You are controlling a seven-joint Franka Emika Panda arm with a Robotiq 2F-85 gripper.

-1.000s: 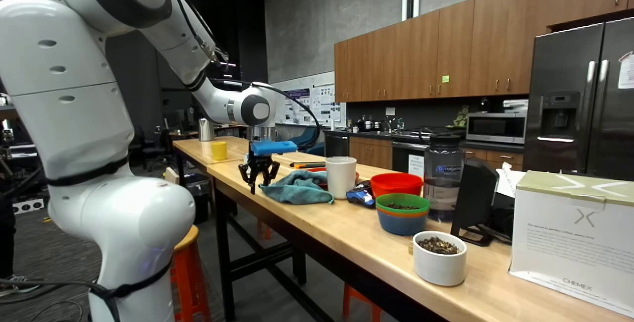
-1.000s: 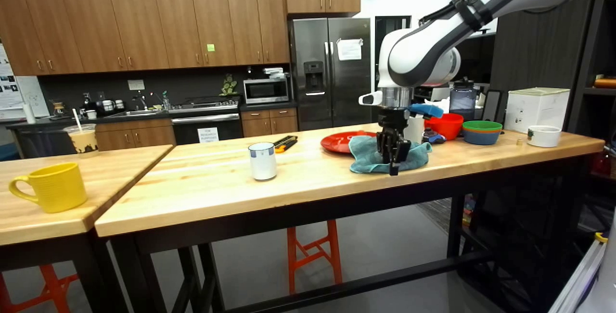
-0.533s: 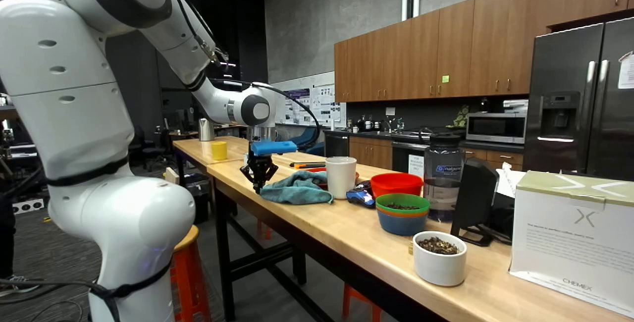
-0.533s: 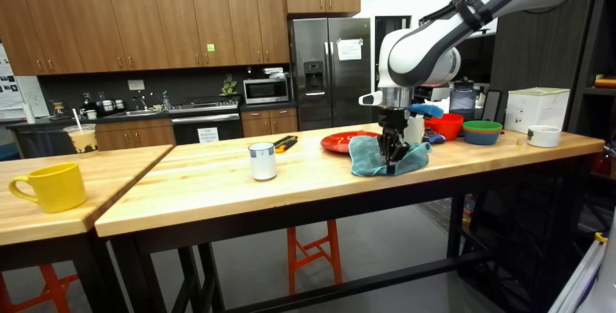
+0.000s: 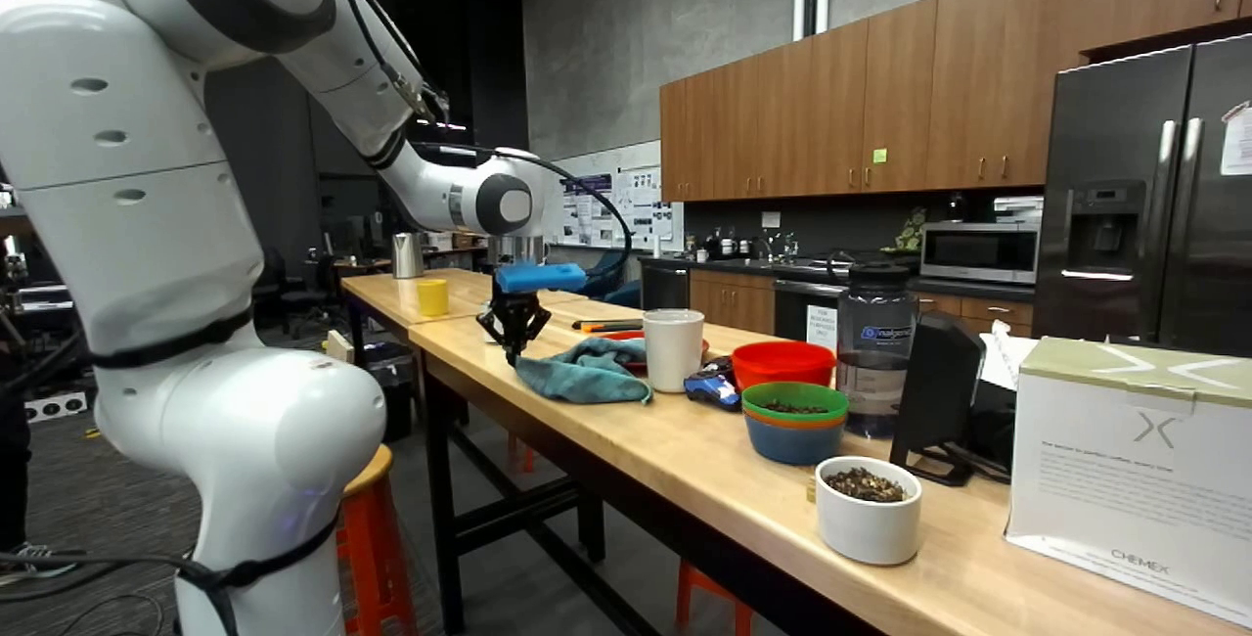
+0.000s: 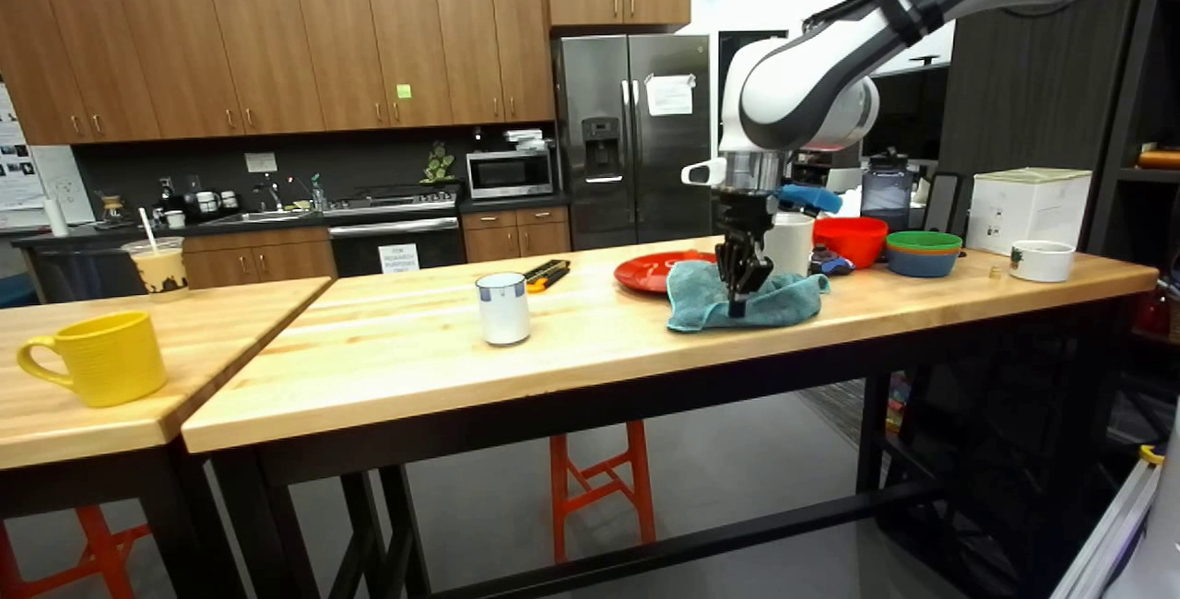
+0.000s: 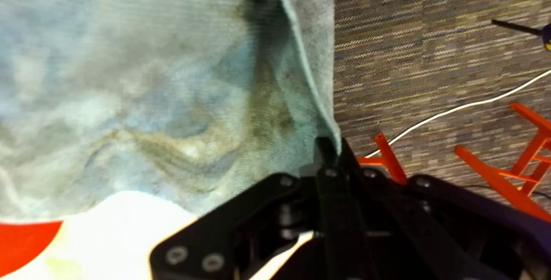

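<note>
Clamped at the pincer (image 7: 336, 153) onto the edge of a teal towel (image 6: 784, 304), drawn together over little more than the hem. Draped from there in loose folds across the bench (image 6: 396, 341), close to its border, and seemingly a little raised at the pinch. Likely to handle light and limp, with no fear of breaking, and to grip well thanks to a ribbed weave; apt, though, to sag and trail from so narrow a hold. Better taken deeper, by a bunched ridge, than by the thin rim alone. Lying beside a red plate (image 6: 645, 273) (cannot tell if touching) and near a white cup (image 5: 673, 352), with a red bowl (image 5: 782, 367) farther out.
</note>
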